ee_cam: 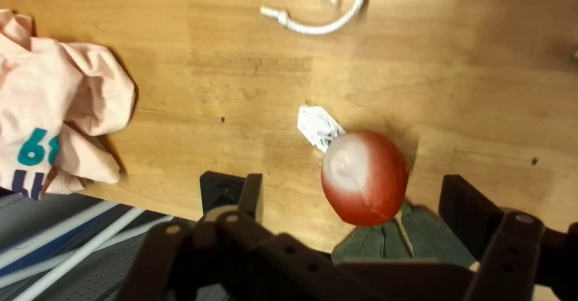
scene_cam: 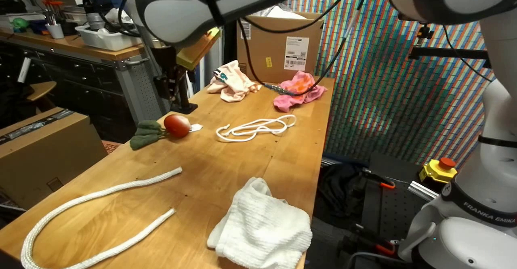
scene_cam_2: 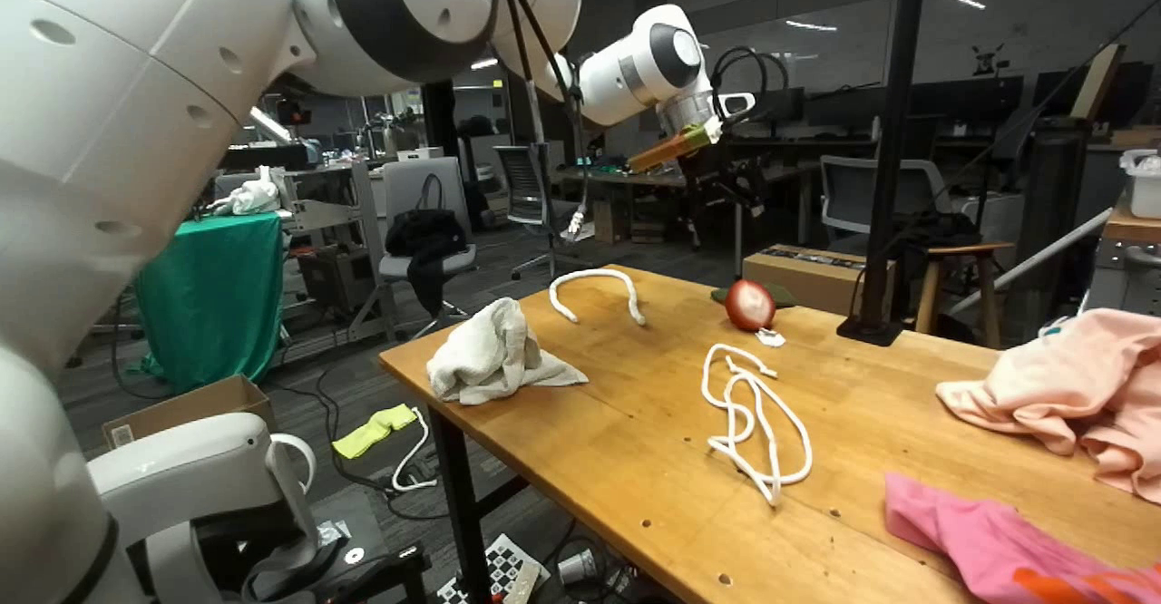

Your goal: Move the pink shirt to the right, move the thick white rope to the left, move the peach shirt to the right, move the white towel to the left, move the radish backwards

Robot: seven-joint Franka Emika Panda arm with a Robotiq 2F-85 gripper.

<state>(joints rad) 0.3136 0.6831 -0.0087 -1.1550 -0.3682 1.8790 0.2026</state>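
Observation:
The red radish (ee_cam: pixel 365 179), with white tip and green leaves (ee_cam: pixel 406 237), lies by the table's edge. My gripper (ee_cam: pixel 351 187) is open above it, fingers apart and nothing held; in an exterior view, air separates it from the radish (scene_cam_2: pixel 750 305). The thick white rope (scene_cam: pixel 121 187) lies in a U at one end of the table. Close to it is the crumpled white towel (scene_cam: pixel 262 224). Toward the opposite end are the peach shirt (scene_cam: pixel 232 81) and the pink shirt (scene_cam: pixel 297 93); the wrist view shows part of the peach shirt (ee_cam: pixel 45 93) but no pink shirt.
A thin white string (scene_cam: pixel 236 140) lies looped mid-table. Near the radish a black post (scene_cam_2: pixel 866 332) stands on the table edge. A cardboard box (scene_cam: pixel 274 47) is behind the shirts, another box (scene_cam: pixel 44 148) on the floor. A cable from the arm hangs before the pink shirt.

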